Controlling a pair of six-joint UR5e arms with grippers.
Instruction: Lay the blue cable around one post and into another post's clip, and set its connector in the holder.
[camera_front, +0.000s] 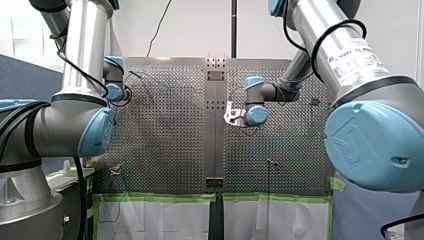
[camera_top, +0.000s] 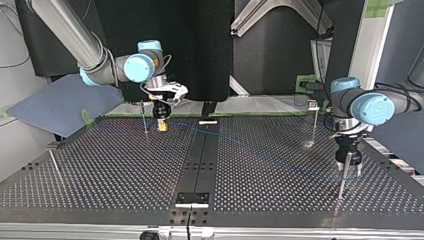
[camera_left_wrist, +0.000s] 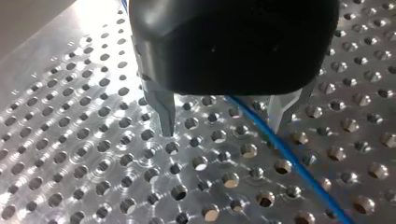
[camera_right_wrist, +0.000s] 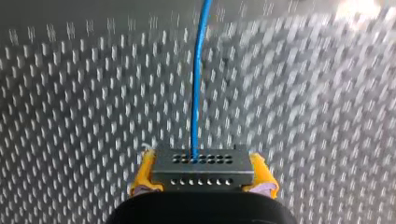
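Note:
In the right wrist view my right gripper (camera_right_wrist: 203, 174) is shut, its yellow pads (camera_right_wrist: 144, 172) clamped on a dark grey connector (camera_right_wrist: 203, 161) with rows of small holes. The blue cable (camera_right_wrist: 198, 70) leaves the connector and runs straight ahead over the perforated plate. In the top view that gripper (camera_top: 162, 125) hangs just above the plate at the far left, and the cable (camera_top: 250, 147) trails across to my left gripper (camera_top: 349, 169). My left gripper (camera_left_wrist: 224, 130) is open, its metal fingers (camera_left_wrist: 163, 109) down at the plate and astride the cable (camera_left_wrist: 289, 156).
A thin post (camera_top: 342, 181) stands just in front of my left gripper. Another post (camera_top: 314, 122) with a clip on top is behind it, and two more posts (camera_top: 144, 120) (camera_top: 54, 162) stand at the top view's left. A black block (camera_top: 192, 198) sits on the centre strip.

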